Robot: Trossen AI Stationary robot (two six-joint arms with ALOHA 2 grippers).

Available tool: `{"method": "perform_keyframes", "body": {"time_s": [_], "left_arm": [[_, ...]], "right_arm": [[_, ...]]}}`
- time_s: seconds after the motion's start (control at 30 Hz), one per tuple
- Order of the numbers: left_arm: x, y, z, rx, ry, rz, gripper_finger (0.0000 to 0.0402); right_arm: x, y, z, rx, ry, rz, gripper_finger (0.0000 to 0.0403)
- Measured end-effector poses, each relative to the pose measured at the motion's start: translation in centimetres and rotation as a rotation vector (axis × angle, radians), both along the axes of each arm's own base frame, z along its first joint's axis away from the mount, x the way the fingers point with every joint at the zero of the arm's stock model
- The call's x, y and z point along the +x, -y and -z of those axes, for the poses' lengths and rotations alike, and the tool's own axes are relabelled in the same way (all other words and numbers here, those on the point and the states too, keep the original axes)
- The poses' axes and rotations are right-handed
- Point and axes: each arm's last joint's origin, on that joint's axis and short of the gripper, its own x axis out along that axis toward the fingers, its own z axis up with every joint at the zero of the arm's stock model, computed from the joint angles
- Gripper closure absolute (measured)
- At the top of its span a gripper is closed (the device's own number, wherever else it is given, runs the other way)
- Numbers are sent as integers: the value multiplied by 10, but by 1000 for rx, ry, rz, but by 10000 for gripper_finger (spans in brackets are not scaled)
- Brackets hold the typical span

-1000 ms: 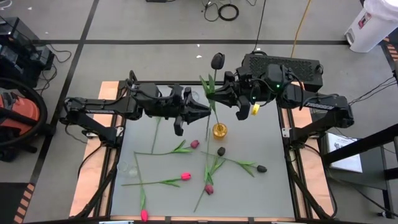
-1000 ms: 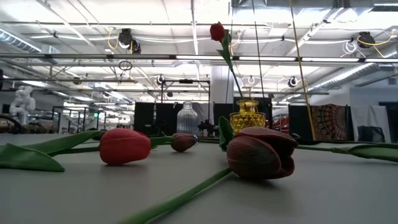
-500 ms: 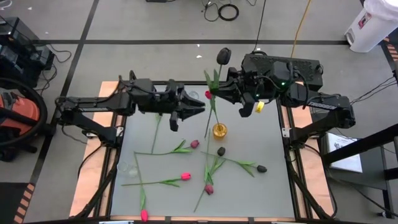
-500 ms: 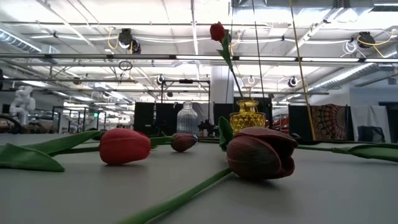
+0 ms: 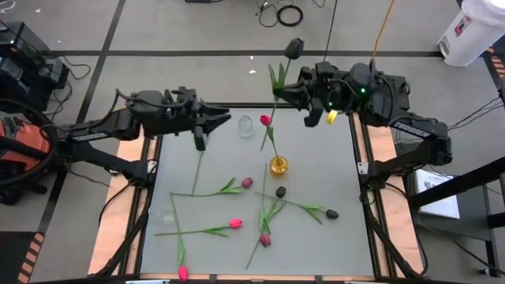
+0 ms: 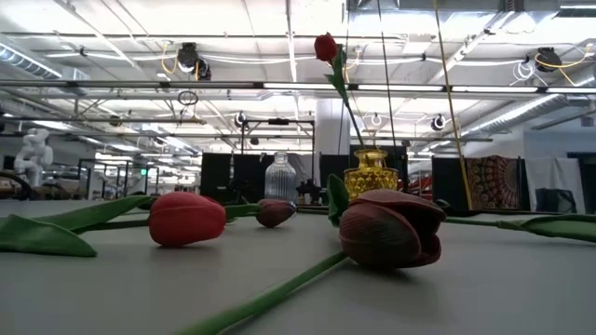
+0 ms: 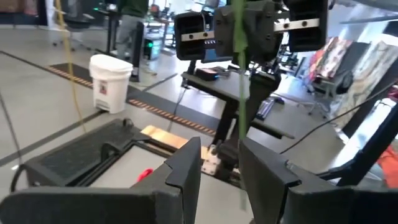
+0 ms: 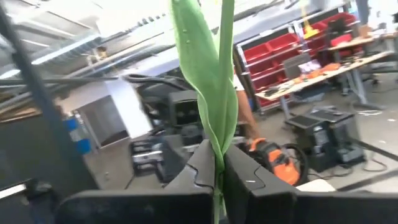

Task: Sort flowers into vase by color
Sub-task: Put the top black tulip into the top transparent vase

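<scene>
Right gripper [image 5: 290, 91]: upper centre of the high view, arm reaching in from the right and bent at the elbow. Fingers [image 8: 239, 167] clamped tight on the stem of a dark tulip [image 5: 293, 48], whose head stands above the table's far edge with a leaf [image 8: 208, 74] rising between the fingers.

Left gripper [image 5: 223, 120]: upper left of centre, arm stretched level from the left. Fingers [image 7: 186, 168] part-way apart, holding nothing.

Yellow vase [image 5: 278, 166]: table centre, holding one red tulip [image 5: 266, 121] that leans toward the upper left.

Clear vase [image 5: 246, 126]: just right of the left gripper.

Loose flowers [image 5: 235, 224]: pink and dark heads lying across the lower half of the table [image 5: 339, 244].
</scene>
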Motion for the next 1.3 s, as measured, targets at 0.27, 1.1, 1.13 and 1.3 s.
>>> {"method": "perform_keyframes", "body": {"time_s": [0.27,1.1,1.13,1.3], "left_arm": [[-7,0,4,-3,-59,-37,288],[-8,-17,9,79,-134,-199,289],[-8,-20,9,75,-136,-186,289],[-5,-31,8,59,-101,-141,289]], "right_arm": [[-3,26,-1,-49,30,99,402],[44,69,8,-87,36,10,402],[46,69,6,-90,40,-10,402],[49,65,1,-96,41,-71,402]]}}
